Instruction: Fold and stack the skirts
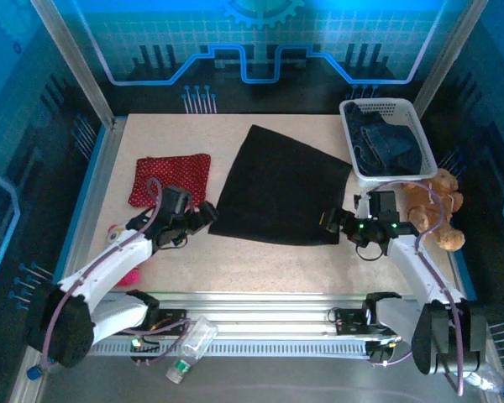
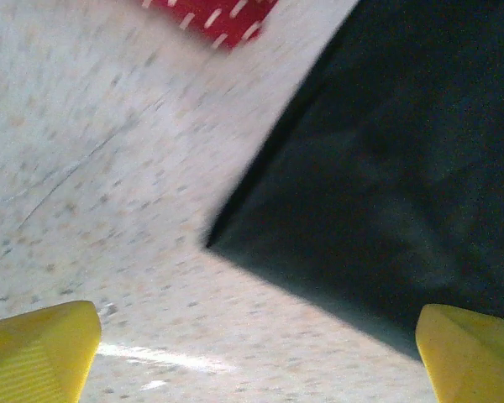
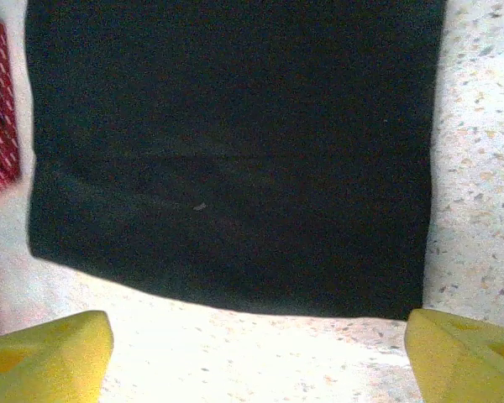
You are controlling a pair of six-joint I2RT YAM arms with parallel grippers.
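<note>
A plain black skirt point(image 1: 279, 186) lies spread flat in the middle of the table. To its left sits a folded red skirt with white dots point(image 1: 170, 177). Dark blue denim skirts point(image 1: 389, 146) fill the white basket point(image 1: 351, 131) at the back right. My left gripper point(image 1: 207, 215) is open, just beside the black skirt's near left corner point(image 2: 212, 243). My right gripper point(image 1: 329, 221) is open at the skirt's near right corner, with the black hem point(image 3: 235, 294) just ahead of its yellow fingers point(image 3: 50, 357) and bare table between them.
A brown teddy bear point(image 1: 435, 206) lies at the right edge beside the right arm. A pink-and-white plush doll point(image 1: 118, 238) is partly hidden under the left arm. A clear plastic bottle point(image 1: 191, 345) rests on the front rail.
</note>
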